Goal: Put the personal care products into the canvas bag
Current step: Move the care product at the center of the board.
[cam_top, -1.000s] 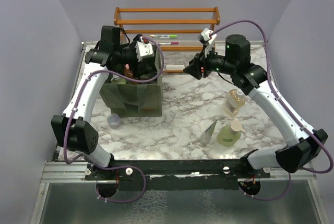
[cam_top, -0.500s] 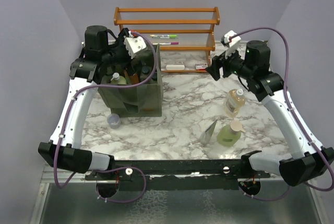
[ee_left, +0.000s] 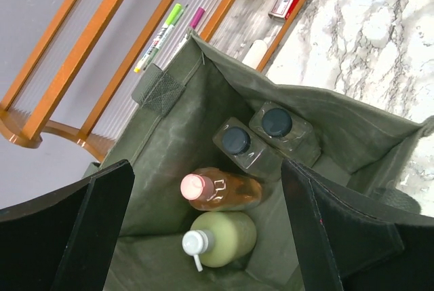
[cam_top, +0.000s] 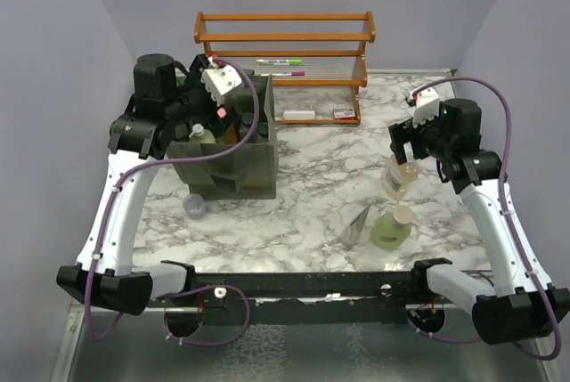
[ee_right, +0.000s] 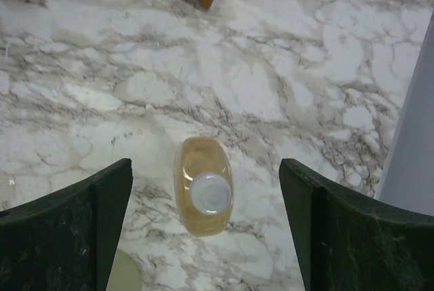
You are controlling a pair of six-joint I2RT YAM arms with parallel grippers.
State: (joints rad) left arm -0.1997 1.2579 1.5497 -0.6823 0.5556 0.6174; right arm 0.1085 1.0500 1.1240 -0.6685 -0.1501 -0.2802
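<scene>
Hovering, jaws apart, above the upright amber bottle (ee_right: 203, 196) right of the canvas bag (cam_top: 227, 173), the right gripper (ee_right: 205, 169) should likely clamp its stiff, slippery, liquid-heavy body below the cap.

text: none legible | small box (ee_left: 284, 2): print perhaps, too blurred

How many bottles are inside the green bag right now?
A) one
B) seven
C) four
C: looking down into the canvas bag from the left wrist, there are two black-capped bottles, a pink-capped orange bottle and a pale green bottle.
</scene>
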